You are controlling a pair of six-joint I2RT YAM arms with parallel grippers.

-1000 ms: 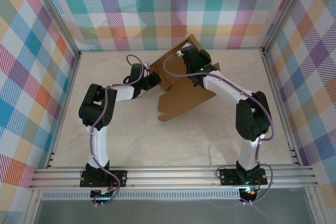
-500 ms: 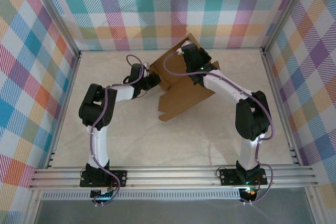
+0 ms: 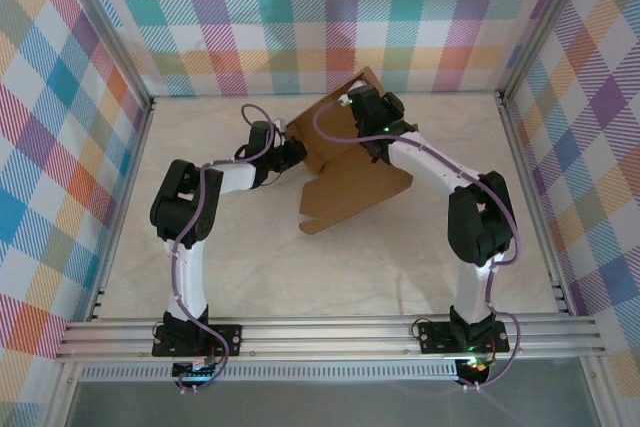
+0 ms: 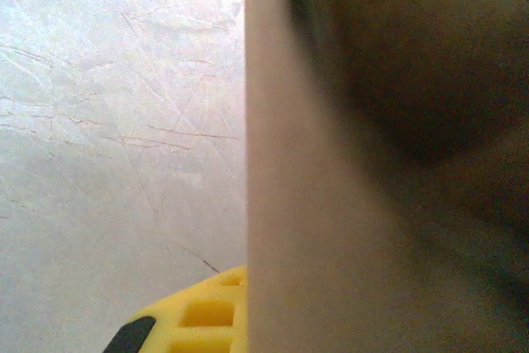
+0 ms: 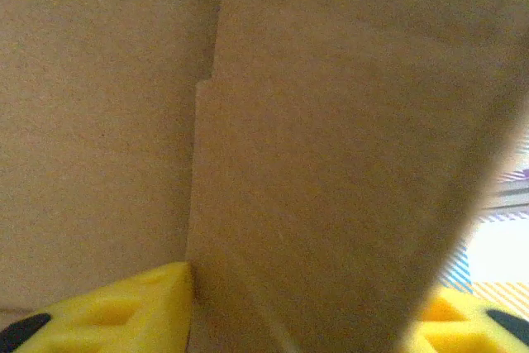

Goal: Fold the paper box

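The paper box (image 3: 355, 187) is seen in the top view as a brown cardboard sheet, partly folded, lying on the pale table (image 3: 250, 267) toward its far side, near the checked back wall (image 3: 330, 17). One broad panel is laid flat toward the middle of the table, while another part is raised at the far end and stands tilted.

The left gripper (image 3: 293, 154) is placed at the left edge of the cardboard. In the left wrist view a cardboard panel is seen edge-on, very close and blurred, with one yellow finger (image 4: 198, 316) pressed just beside it; the other finger is hidden behind the panel. The jaws are closed narrowly, and the panel's edge is pinched between them.

The right gripper (image 3: 352, 105) is held at the raised far part of the box. In the right wrist view its two yellow fingers (image 5: 124, 307) are seen well apart, with a cardboard flap standing between them. The jaws are parted, and no clamping on the flap can be made out.
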